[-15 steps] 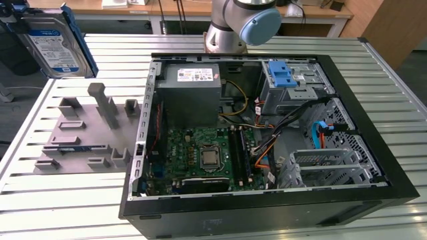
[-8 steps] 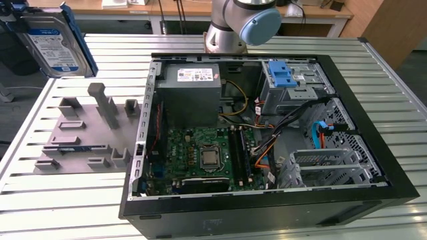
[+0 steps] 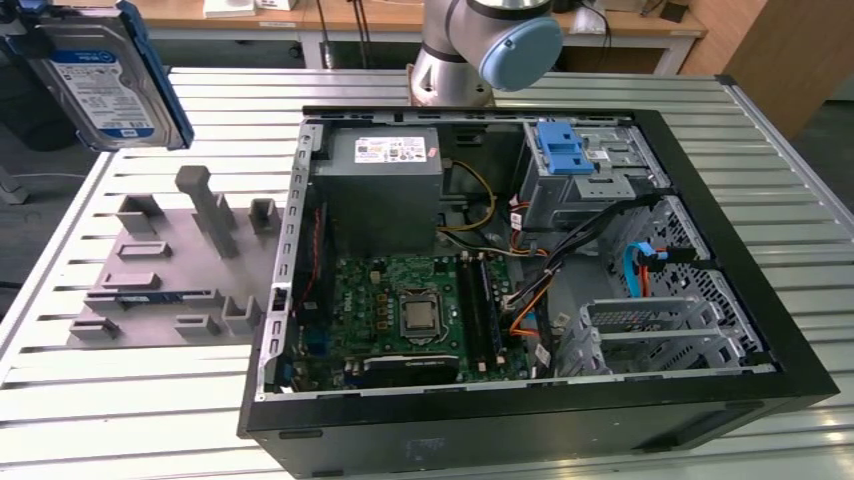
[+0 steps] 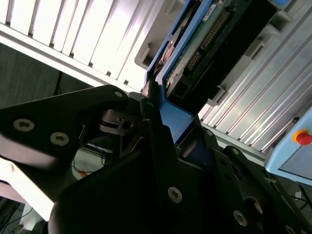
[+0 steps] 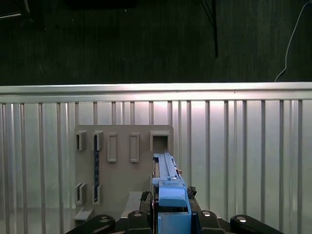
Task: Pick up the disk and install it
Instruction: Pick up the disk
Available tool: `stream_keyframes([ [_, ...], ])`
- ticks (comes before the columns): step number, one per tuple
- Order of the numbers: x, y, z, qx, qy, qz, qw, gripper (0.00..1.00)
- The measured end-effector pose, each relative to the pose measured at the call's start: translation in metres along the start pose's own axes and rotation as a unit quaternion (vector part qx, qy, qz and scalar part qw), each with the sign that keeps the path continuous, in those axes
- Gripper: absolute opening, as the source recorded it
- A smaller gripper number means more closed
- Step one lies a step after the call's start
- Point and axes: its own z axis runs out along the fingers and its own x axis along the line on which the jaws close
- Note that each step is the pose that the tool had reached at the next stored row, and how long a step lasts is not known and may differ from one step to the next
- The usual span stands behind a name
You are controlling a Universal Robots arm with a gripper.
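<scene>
Spanning the whole scene, a slatted metal bench (image 3: 134, 420) carries everything listed below.

- Computer case (image 3: 747, 400): black tower lying on its side with the panel off, toward the exterior view's right.
- Robot arm (image 3: 481, 40): grey with a pale-blue joint cap, standing behind the case.
- Fixture plate (image 3: 147, 300): grey, with upright blocks and slots, just beside the case on the exterior view's left.
- Power-supply box (image 3: 387, 200): grey, in the far part of the case. It has a white sticker whose print is too small to tell.
- Motherboard (image 3: 387, 300): green, nearer the camera than the power supply, with a silver processor in its socket.
- Drive cage (image 3: 654, 330): perforated metal, on the case's side toward the exterior view's right, with orange and black cables near it.
- Disk (image 3: 107, 90): silver, with a blue carrier frame and a white-and-blue label whose lettering cannot be made out. It is held in the air at the exterior view's upper left, tilted with the label toward the camera, above the fixture side of the bench and well apart from the case. In the first wrist view it stands edge-on over the fixture plate.
- Latch piece (image 3: 566, 150): light-blue ridged plastic, in the far corner of the case.
- Claw (image 5: 171, 219): black, pinching the disk by the blue frame at one end.
- Red button (image 4: 303, 137): set on a pale-blue housing.
</scene>
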Motion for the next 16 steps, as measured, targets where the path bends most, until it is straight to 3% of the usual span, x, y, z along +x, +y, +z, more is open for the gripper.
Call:
stream_keyframes([
  [16, 0.0, -0.0007, -0.0192, 0.0, 0.0, 0.0, 1.0, 0.36],
])
